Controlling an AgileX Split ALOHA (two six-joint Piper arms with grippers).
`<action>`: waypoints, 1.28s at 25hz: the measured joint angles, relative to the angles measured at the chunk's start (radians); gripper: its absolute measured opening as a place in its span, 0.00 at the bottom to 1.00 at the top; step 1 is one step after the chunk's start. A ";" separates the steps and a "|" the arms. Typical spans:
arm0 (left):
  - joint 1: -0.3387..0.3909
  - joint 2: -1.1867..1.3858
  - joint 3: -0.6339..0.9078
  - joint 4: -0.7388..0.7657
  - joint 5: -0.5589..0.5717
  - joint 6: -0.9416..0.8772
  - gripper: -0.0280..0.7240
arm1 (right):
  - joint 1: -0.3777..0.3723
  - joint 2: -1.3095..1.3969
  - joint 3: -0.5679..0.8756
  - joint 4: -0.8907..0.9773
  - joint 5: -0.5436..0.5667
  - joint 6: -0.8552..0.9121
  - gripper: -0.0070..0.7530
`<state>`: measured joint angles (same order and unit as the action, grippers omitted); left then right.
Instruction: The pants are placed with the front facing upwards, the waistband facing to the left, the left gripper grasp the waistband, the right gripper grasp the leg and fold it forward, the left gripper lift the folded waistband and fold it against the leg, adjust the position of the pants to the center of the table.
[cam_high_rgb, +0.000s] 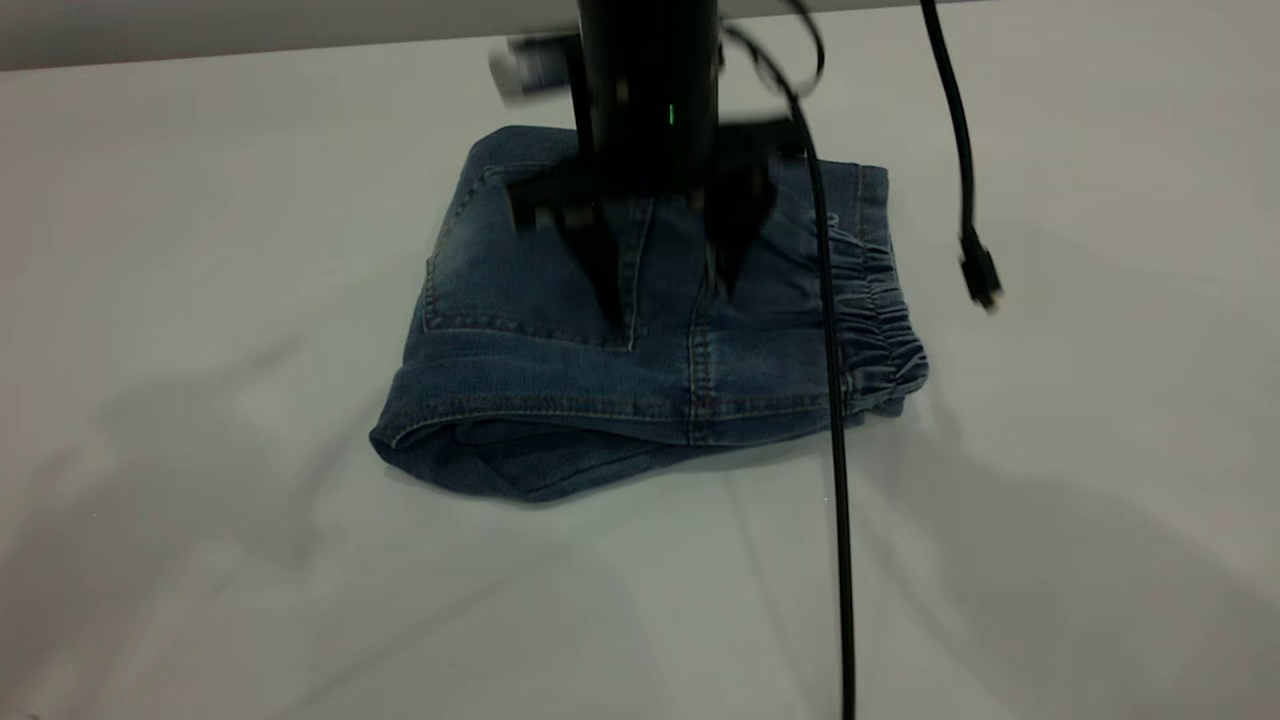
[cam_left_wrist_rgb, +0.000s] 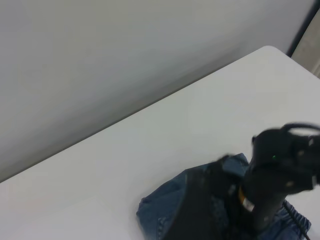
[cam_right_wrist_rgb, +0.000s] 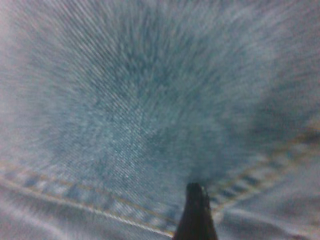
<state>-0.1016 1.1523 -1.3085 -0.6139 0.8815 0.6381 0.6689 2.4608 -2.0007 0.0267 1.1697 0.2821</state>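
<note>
You get soft, diffuse light on the table (cam_high_rgb: 200, 300), with no glare anywhere on it. In the exterior view, broad faint shadows spread across its near side, and a thin darker one hugs the near fold of the pants (cam_high_rgb: 560, 400). The right gripper (cam_high_rgb: 668, 305) reads as a near-black silhouette there. Its upper parts are smeared by motion, and a small green light (cam_high_rgb: 671, 115) glows on the housing. Your left wrist view is dim and hazy: the wall (cam_left_wrist_rgb: 100, 75) is flat grey and the dark arm (cam_left_wrist_rgb: 270, 185) is soft-edged. Your right wrist view sits so close to the denim that the weave streaks outward in a blur.
</note>
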 joint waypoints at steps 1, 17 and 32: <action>0.000 -0.003 0.000 -0.009 0.002 0.000 0.77 | 0.000 -0.024 -0.004 -0.019 0.000 -0.005 0.63; 0.000 -0.136 0.000 -0.007 0.178 -0.068 0.77 | 0.000 -0.514 -0.061 -0.038 0.059 -0.293 0.59; 0.000 -0.547 0.280 0.094 0.344 -0.341 0.72 | 0.000 -1.041 0.224 0.210 0.054 -0.399 0.56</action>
<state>-0.1016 0.6056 -1.0287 -0.5201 1.2251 0.2973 0.6689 1.4193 -1.7763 0.2366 1.2239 -0.1171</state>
